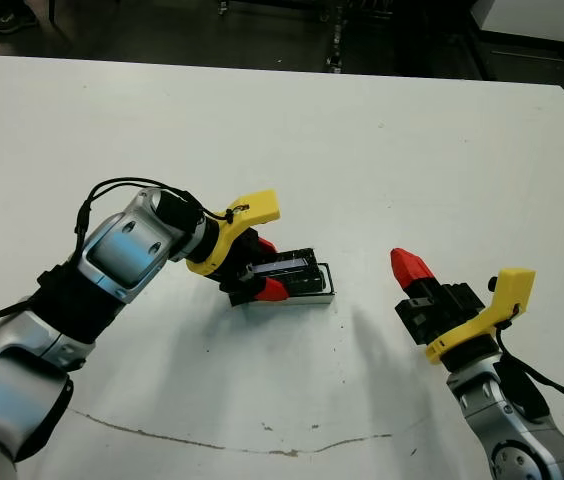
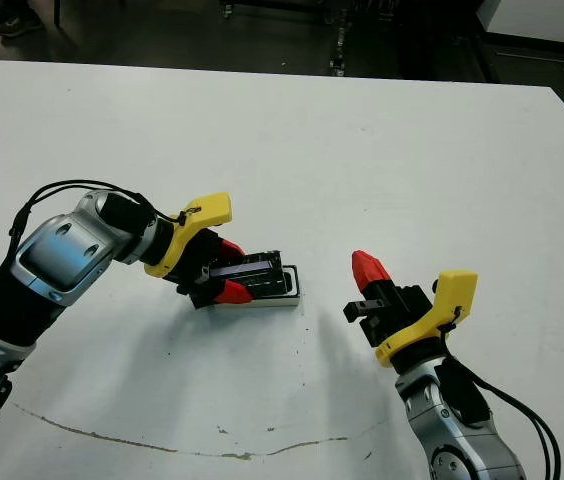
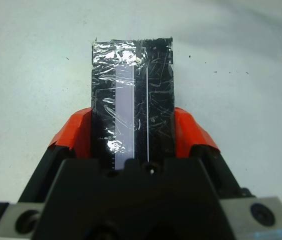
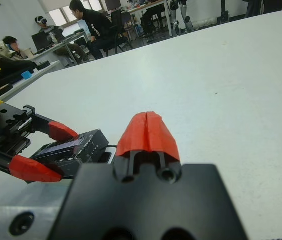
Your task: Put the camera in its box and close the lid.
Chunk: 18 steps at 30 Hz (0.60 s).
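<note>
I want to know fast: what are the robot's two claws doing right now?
Left gripper: shut on the lid, over the box.
Right gripper: shut, holding nothing.

Lid (image 3: 131,95) glossy black, pale strip; table (image 1: 412,150) white.

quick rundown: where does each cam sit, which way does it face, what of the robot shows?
Left/right eye: head, looking down at the table; both arms show.
Left wrist: along the left gripper, fingers clamped on the lid.
Right wrist: along the shut right gripper, toward people beyond the table.
Shared: right wrist and eye views both show the left gripper holding the lid over the box.
</note>
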### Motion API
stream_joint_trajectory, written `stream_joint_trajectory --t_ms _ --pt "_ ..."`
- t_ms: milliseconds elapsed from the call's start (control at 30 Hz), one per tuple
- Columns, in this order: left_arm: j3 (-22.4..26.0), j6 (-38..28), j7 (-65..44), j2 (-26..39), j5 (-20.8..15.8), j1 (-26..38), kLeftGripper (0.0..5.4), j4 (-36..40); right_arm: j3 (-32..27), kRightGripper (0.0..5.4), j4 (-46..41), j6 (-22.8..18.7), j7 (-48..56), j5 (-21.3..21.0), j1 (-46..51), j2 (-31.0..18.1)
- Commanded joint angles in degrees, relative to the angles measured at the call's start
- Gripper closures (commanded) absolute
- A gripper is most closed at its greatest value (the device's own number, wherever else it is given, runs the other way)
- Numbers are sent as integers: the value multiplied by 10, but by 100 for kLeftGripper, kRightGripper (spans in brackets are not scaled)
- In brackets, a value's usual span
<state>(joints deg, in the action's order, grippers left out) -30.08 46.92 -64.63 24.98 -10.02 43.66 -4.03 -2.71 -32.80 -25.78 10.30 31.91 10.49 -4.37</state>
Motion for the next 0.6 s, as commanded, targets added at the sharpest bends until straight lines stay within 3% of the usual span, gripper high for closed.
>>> stream_joint_trajectory --t_ms 33,400,600 --pt "-17 30 -7 -21 -21 -34 224 -1 -6 540 -2 -8 -1 1 1 -12" --pt "3 32 18 -31 -25 -57 224 16 -12 540 -5 -18 -6 12 -4 -15" --pt "-8 -42 17 -27 -5 -74 224 15 -16 540 -6 -23 -6 18 -7 -19"
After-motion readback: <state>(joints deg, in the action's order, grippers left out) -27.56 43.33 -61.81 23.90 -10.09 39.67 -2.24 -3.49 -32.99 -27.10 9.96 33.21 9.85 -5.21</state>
